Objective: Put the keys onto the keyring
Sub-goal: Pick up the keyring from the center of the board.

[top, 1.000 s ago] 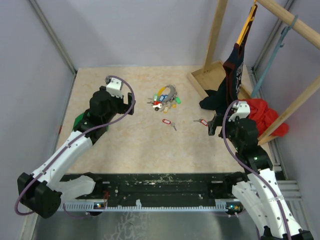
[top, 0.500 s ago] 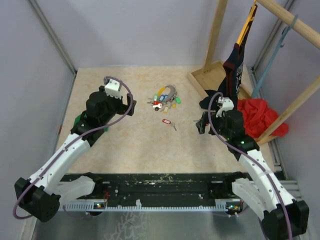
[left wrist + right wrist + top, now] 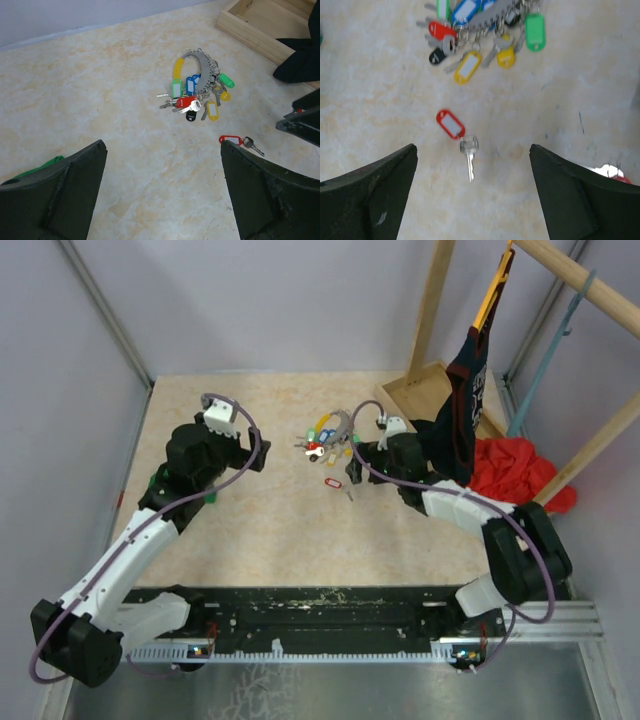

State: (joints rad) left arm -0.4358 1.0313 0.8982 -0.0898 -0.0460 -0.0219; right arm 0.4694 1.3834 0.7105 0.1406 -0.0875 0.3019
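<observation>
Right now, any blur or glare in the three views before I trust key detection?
Right wrist: soft and slightly smeared, red-tagged key has fuzzy edges but is readable. Left wrist: sharp, keyring crisp, no glare. Top external: even light, faint shadows, tags small but distinct.

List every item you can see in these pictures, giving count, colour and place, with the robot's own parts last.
keyring: one, grey, mid-table, carrying keys with green, yellow, blue and red tags
loose keys: two, silver with red tags, on the table, one just arm-side of the bunch and one further right
green object: one, green, under the left arm; what it is cannot be told
wooden rack: one, pale wood, far right corner
dark garment: one, dark, hanging on the rack
red cloth: one, red, right edge by the rack's foot
table: one, beige
left gripper: one, black, open, left of the keyring
right gripper: one, black, open, above the loose key nearer the bunch
</observation>
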